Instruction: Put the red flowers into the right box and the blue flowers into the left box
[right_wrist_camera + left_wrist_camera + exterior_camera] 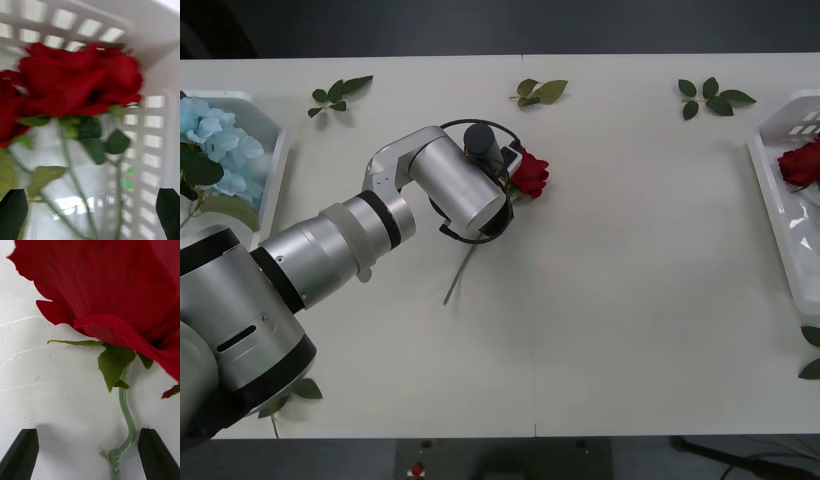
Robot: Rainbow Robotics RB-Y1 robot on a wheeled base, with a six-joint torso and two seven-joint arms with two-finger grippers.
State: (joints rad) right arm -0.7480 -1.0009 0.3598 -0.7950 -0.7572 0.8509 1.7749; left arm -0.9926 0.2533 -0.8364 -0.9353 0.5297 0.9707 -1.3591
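Hovering mid-worktop, left tool (90,453) wide open, straddling the stem of a red rose (529,174), nothing gripped. Right tool (90,213) open, empty, over roses in the right box (780,215). Blue flowers (215,140) already in left box (272,170). One rose left.

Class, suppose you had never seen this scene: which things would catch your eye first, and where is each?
The big silver left arm reaches over the table's middle, its gripper open astride the stem of a lone red rose lying there. More red roses lie in the right box, and blue flowers fill the left box.
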